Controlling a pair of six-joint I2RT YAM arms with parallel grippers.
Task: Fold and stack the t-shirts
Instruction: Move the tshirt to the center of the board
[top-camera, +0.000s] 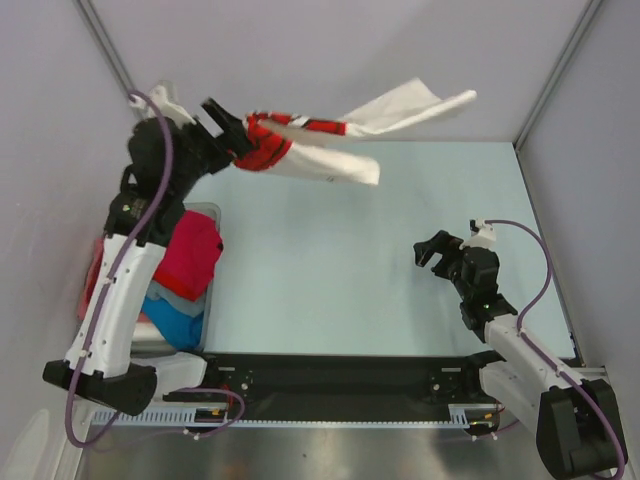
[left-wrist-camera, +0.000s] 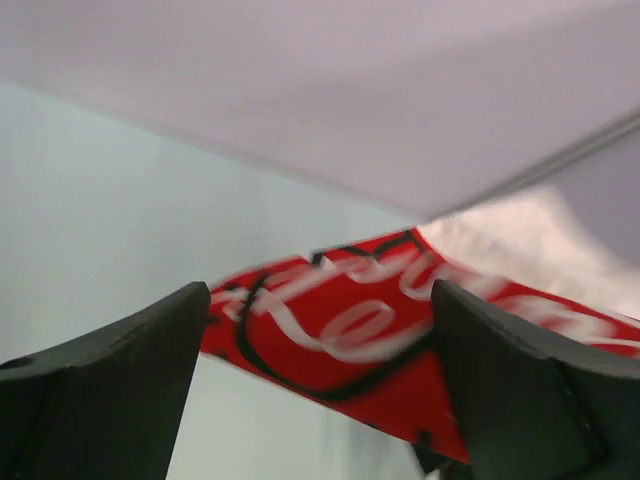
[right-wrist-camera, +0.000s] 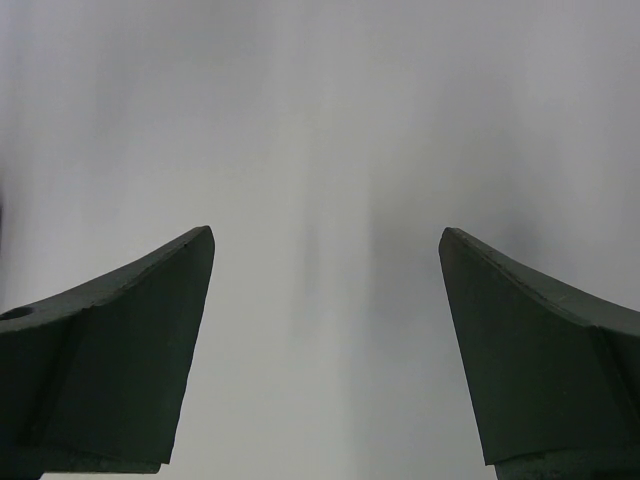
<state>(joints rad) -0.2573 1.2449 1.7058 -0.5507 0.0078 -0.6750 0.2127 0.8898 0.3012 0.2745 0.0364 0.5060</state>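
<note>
The white t-shirt with the red chest print (top-camera: 330, 135) is in the air over the far left of the table, stretched out to the right and blurred. My left gripper (top-camera: 222, 122) is raised at its left end. In the left wrist view (left-wrist-camera: 320, 300) the jaws stand wide apart, with the red print and white script (left-wrist-camera: 350, 330) just beyond the fingertips (left-wrist-camera: 150, 350). I cannot tell if a finger touches the cloth. My right gripper (top-camera: 432, 250) is open and empty, low over the right half of the table; its wrist view (right-wrist-camera: 325, 235) shows only bare grey surface.
A clear grey bin (top-camera: 208, 212) at the left edge holds a magenta-red shirt (top-camera: 190, 255) on top of a blue one (top-camera: 175, 318). A bit of white cloth (top-camera: 165, 100) shows behind the left arm. Grey walls close in the table at the back and both sides.
</note>
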